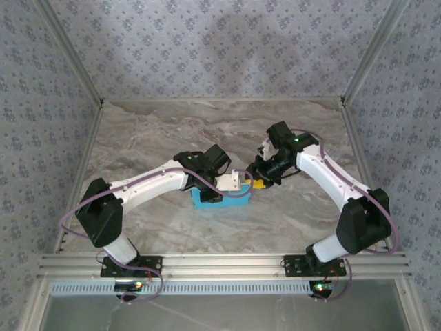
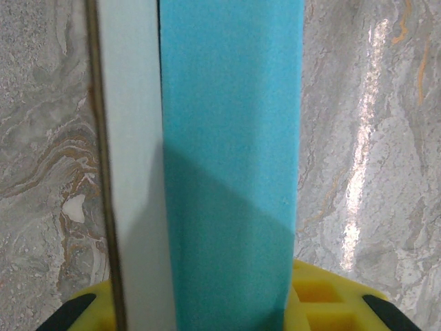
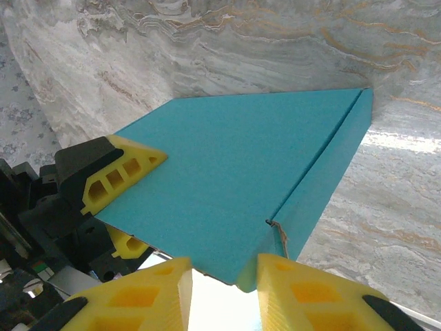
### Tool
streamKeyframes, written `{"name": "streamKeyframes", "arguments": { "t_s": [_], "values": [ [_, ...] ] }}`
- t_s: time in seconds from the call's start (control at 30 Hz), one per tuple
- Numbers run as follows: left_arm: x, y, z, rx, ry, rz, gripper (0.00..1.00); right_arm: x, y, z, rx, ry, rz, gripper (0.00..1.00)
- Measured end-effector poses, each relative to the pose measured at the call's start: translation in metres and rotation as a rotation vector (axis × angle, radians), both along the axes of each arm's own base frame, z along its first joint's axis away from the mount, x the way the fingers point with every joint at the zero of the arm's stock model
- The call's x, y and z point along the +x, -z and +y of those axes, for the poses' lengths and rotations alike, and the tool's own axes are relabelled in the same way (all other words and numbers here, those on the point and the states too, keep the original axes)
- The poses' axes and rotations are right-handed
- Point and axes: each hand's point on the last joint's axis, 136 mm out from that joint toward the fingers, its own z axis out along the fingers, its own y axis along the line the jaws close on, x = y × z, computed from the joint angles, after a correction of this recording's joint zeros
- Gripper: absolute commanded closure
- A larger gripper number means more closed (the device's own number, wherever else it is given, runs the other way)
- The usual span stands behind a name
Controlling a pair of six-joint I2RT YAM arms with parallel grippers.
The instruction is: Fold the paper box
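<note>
The paper box (image 3: 234, 172) lies near the middle of the table (image 1: 172, 131), between the two grippers, with its light blue side turned outward. A flat rectangular shape has already been formed: a broad top panel is closed over, and a narrow side wall (image 3: 324, 172) is folded down along a clean crease. At the near corner a seam (image 3: 274, 226) is not quite shut, and a small frayed edge shows there. In the left wrist view a pale strip (image 2: 131, 172) of the card's inner face is seen alongside the blue wall, so one flap is judged not to be tucked fully home.

The left gripper (image 2: 207, 307) is drawn to a narrow span across the box, and the blue wall and pale strip are pinched between its yellow fingers (image 2: 324, 296); the box is held by it. The right gripper (image 3: 224, 293) is set at the near corner, its fingers partly spread on either side of it. A gap is seen between one finger and the card, so no grip is made there.

The task is judged to be nearly done. As far as can be told, what is left is for the last flap to be pressed in and the corner seam closed. Part of the box is hidden under the left arm (image 1: 151, 183) in the top view and cannot be judged.
</note>
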Motion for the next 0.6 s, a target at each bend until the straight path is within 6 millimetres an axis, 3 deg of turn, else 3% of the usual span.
{"name": "streamKeyframes", "arguments": {
  "t_s": [0.23, 0.6],
  "values": [
    [0.0001, 0.0000, 0.0000, 0.000, 0.000, 0.000, 0.86, 0.0008, 0.0000, -0.0003, 0.002, 0.003, 0.000, 0.71],
    [0.0001, 0.0000, 0.0000, 0.000, 0.000, 0.000, 0.87, 0.0010, 0.0003, -0.0012, 0.001, -0.004, -0.005, 0.69]
  ]
}}
